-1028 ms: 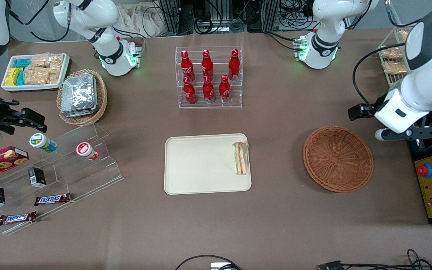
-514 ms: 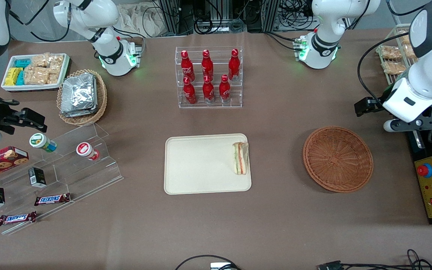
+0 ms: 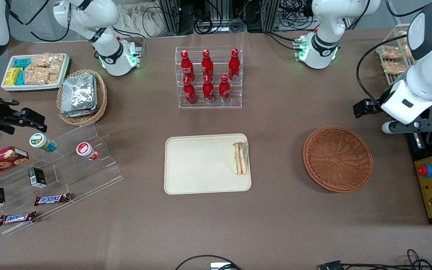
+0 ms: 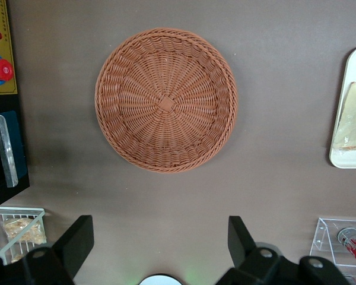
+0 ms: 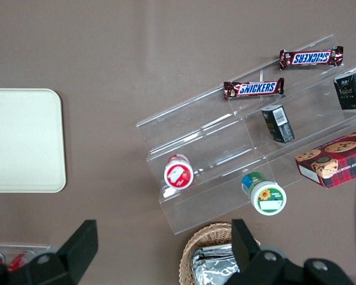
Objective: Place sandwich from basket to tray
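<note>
The sandwich (image 3: 240, 158) lies on the cream tray (image 3: 197, 165), at the tray's edge nearest the basket; it also shows in the left wrist view (image 4: 355, 119) on the tray (image 4: 355, 65). The reddish-brown wicker basket (image 3: 338, 158) is empty, as the left wrist view (image 4: 166, 108) shows. My left gripper (image 3: 407, 125) hangs high above the table, toward the working arm's end, beside the basket and farther from the front camera than its middle. Its fingers (image 4: 77, 237) stand wide open with nothing between them. The tray's other end shows bare in the right wrist view (image 5: 21, 139).
A clear rack of red bottles (image 3: 209, 77) stands farther back than the tray. A control box with a red button (image 3: 429, 183) and a wire rack of bagged snacks (image 3: 392, 60) lie at the working arm's end. An acrylic snack display (image 3: 69, 165) and a foil-packet basket (image 3: 82, 95) lie toward the parked arm's end.
My left gripper has hardly moved and is now still. The sandwich, tray and basket have not moved.
</note>
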Tool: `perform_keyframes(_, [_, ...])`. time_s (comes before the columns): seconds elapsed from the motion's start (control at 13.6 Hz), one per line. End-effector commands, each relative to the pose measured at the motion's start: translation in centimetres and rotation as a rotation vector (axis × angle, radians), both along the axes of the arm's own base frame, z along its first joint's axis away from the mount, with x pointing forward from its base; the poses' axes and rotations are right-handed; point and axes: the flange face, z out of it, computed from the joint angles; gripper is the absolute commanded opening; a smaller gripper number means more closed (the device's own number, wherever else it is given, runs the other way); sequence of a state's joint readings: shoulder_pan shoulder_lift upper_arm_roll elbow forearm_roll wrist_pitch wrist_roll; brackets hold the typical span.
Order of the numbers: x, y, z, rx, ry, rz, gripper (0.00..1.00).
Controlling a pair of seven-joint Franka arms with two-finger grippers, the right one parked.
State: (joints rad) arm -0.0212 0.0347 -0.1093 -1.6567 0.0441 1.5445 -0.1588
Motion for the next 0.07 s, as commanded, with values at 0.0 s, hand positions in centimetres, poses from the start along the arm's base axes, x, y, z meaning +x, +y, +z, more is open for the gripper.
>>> perform_keyframes(0.0, [-0.07,0.14,0.29,-0.011,-0.015,-0.006,1.00])
